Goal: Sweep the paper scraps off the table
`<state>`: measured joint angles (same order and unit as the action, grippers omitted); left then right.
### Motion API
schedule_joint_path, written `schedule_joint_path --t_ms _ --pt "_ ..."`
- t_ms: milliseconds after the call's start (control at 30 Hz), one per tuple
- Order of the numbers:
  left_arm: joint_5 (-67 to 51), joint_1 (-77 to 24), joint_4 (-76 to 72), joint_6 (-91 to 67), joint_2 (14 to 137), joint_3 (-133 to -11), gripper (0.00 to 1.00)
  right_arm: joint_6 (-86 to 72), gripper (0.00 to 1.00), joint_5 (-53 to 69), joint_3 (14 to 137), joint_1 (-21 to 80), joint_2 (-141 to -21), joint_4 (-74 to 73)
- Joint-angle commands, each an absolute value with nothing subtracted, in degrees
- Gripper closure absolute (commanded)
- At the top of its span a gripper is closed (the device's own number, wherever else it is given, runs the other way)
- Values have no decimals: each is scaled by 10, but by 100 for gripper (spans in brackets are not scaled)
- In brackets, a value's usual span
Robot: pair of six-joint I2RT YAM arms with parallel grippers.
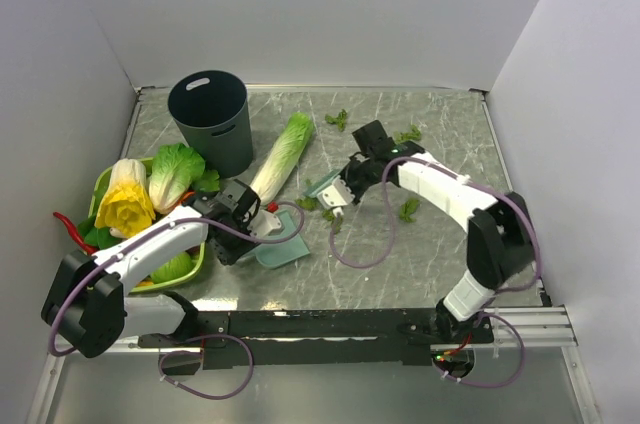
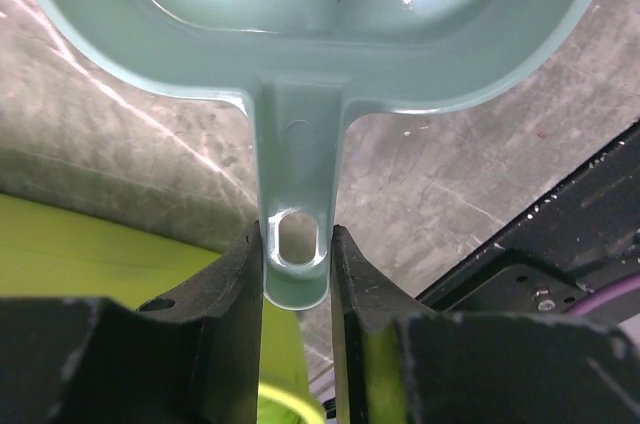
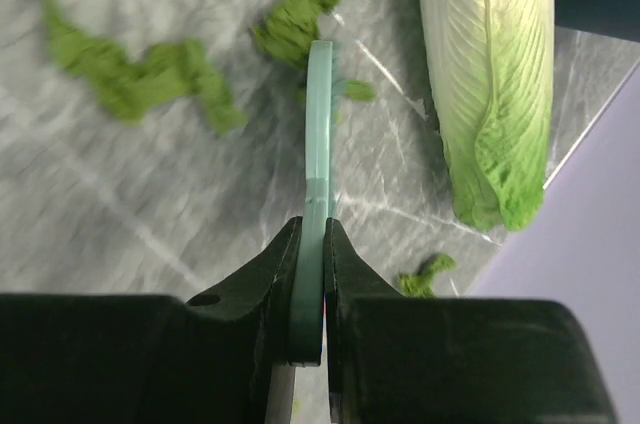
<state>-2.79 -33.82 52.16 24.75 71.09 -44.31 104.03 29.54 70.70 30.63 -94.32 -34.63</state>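
Note:
Several dark-green paper scraps lie on the grey marble table (image 1: pixel 400 264): one at the back (image 1: pixel 337 119), one by the right arm (image 1: pixel 409 209), some by the brush (image 1: pixel 307 202). My right gripper (image 1: pixel 350 181) is shut on the teal hand brush (image 1: pixel 328 189). The right wrist view shows the brush edge (image 3: pixel 320 114) held between the jaws (image 3: pixel 312 234), with scraps (image 3: pixel 135 74) just beyond it. My left gripper (image 1: pixel 262 224) grips the teal dustpan (image 1: pixel 283 244) by its handle (image 2: pixel 297 144), and its fingertips (image 2: pixel 297 244) press both sides.
A long pale-green cabbage (image 1: pixel 283 156) lies between a dark round bin (image 1: pixel 211 119) and the brush, also in the right wrist view (image 3: pixel 490 74). A lime-green tray (image 1: pixel 100 184) of vegetables sits at the left. White walls enclose the table.

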Motion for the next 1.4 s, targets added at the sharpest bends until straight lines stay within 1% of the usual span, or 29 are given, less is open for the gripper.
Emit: schedule_joint_path --t_ms 0,67,167,200,267,300,333,367,400,433,467,500,533,567,633,667,733,800,867,1033,1200,1367 --pt "-35 -338 554 267 696 -489 99 1121 100 313 682 285 -828 -475" --pt "-33 -340 560 272 698 -495 99 1128 100 320 666 279 -797 -491" --pt "-27 -345 565 274 716 -508 99 1088 100 330 643 270 -748 -488" --pt "-25 -348 572 277 722 -516 99 1024 100 332 635 269 -730 -473" --pt "-9 -356 577 286 736 -522 99 922 100 333 628 268 -716 -395" --pt "-3 -359 582 290 739 -528 99 806 100 318 631 268 -710 -370" --pt "-2 -359 583 294 743 -531 99 743 100 303 635 269 -712 -326" --pt "-2 -361 585 301 746 -534 99 623 100 290 656 269 -715 -315" --pt "16 -362 588 305 749 -543 99 564 100 263 670 269 -728 -308" --pt "20 -362 595 306 757 -548 99 509 100 240 687 269 -738 -313" --pt "26 -363 598 306 763 -554 99 403 100 225 706 269 -750 -322" --pt "29 -363 602 306 767 -564 99 349 100 183 750 269 -778 -337" --pt "31 -363 607 307 779 -569 99 298 100 169 778 269 -798 -383" --pt "37 -363 608 305 783 -577 99 207 100 158 840 270 -842 -419" --pt "44 -363 613 304 798 -585 99 130 100 136 909 268 -893 -493" --pt "47 -364 613 302 802 -591 99 65 100 131 967 269 -943 -574" --pt "54 -364 613 301 816 -596 99 22 100 134 970 270 -956 -592" --pt "61 -364 614 300 823 -599 99 13 100 104 923 284 -932 -558" --pt "67 -364 613 298 833 -600 99 1 100 84 925 292 -946 -580" --pt "79 -367 610 291 847 -604 99 -37 100 58 897 294 -946 -577" --pt "76 -378 600 280 869 -611 99 -66 100 74 879 300 -965 -570" --pt "81 -408 572 267 900 -627 99 -76 100 94 896 328 -998 -547"
